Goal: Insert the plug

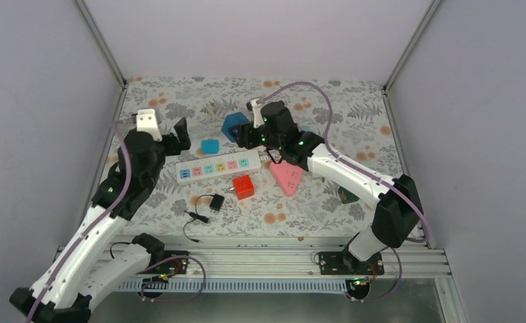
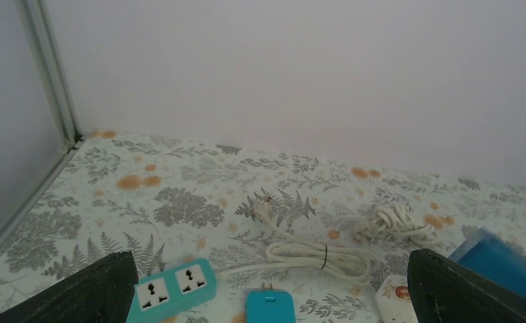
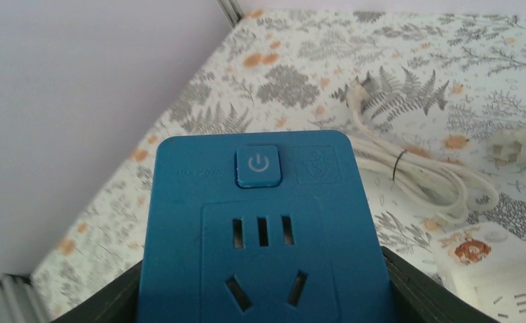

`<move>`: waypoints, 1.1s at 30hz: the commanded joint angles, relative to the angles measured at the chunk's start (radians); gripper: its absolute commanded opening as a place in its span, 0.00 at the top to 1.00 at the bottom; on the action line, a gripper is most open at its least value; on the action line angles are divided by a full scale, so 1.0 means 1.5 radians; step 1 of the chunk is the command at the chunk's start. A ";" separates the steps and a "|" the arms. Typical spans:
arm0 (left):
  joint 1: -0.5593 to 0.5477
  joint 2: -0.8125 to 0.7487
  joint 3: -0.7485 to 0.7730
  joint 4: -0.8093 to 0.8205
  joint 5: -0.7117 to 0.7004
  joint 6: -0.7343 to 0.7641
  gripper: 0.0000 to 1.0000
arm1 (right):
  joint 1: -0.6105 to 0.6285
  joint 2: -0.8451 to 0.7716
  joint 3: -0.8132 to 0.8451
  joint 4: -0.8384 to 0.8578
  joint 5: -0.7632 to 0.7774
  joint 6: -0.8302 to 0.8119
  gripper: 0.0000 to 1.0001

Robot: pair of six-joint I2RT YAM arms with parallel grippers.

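Observation:
My right gripper [image 1: 242,136] is shut on a dark blue socket block [image 3: 264,222] with a power button, its slotted face turned to the right wrist camera; the block [image 1: 233,124] is at the table's middle back. A small teal plug [image 1: 210,146] lies on the mat just left of it, with two prongs pointing away in the left wrist view [image 2: 270,307]. My left gripper [image 1: 179,136] is open and empty, hovering left of the plug; its fingers [image 2: 99,289] point nearly level.
A white power strip [image 1: 218,166] with coloured sockets lies mid-table. A red cube [image 1: 243,186], a pink block [image 1: 287,176] and a black adapter with cable [image 1: 214,202] lie nearer. A teal two-outlet strip [image 2: 169,286], coiled white cord [image 2: 321,259] and white cube socket [image 3: 492,259] lie nearby.

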 commanded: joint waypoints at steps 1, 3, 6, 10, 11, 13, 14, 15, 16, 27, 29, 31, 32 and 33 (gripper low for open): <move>0.003 -0.084 -0.029 -0.041 -0.026 -0.030 0.00 | 0.046 0.013 -0.041 0.085 0.113 -0.063 0.42; 0.003 -0.119 -0.051 -0.040 -0.038 -0.029 0.00 | 0.059 0.027 -0.047 0.094 0.142 -0.066 0.42; 0.003 -0.153 -0.081 -0.040 -0.069 -0.021 0.00 | 0.074 0.045 -0.054 0.103 0.174 -0.068 0.40; 0.003 -0.185 -0.118 -0.062 -0.151 -0.035 0.00 | 0.081 0.062 -0.065 0.108 0.200 -0.063 0.40; 0.004 -0.191 -0.126 -0.061 -0.157 -0.039 0.00 | 0.082 0.073 -0.066 0.105 0.205 -0.062 0.40; 0.004 -0.196 -0.129 -0.057 -0.154 -0.051 0.00 | 0.087 0.095 -0.066 0.103 0.212 -0.061 0.40; 0.004 -0.196 -0.128 -0.055 -0.153 -0.054 0.00 | 0.092 0.104 -0.064 0.103 0.212 -0.060 0.40; 0.004 -0.195 -0.128 -0.052 -0.154 -0.054 0.00 | 0.097 0.115 -0.059 0.102 0.212 -0.056 0.40; 0.004 -0.194 -0.126 -0.051 -0.158 -0.054 0.00 | 0.108 0.126 -0.050 0.097 0.216 -0.049 0.41; 0.004 -0.228 -0.132 -0.058 -0.163 -0.064 0.00 | 0.197 0.258 0.052 0.092 0.271 0.104 0.41; 0.004 -0.234 -0.134 -0.059 -0.179 -0.065 0.00 | 0.207 0.276 0.069 0.090 0.285 0.114 0.41; 0.004 -0.239 -0.134 -0.059 -0.190 -0.066 0.00 | 0.219 0.295 0.089 0.085 0.304 0.117 0.41; 0.004 -0.243 -0.134 -0.060 -0.194 -0.066 0.00 | 0.225 0.304 0.099 0.077 0.316 0.122 0.41; 0.004 -0.245 -0.134 -0.060 -0.196 -0.067 0.00 | 0.230 0.314 0.113 0.069 0.325 0.126 0.41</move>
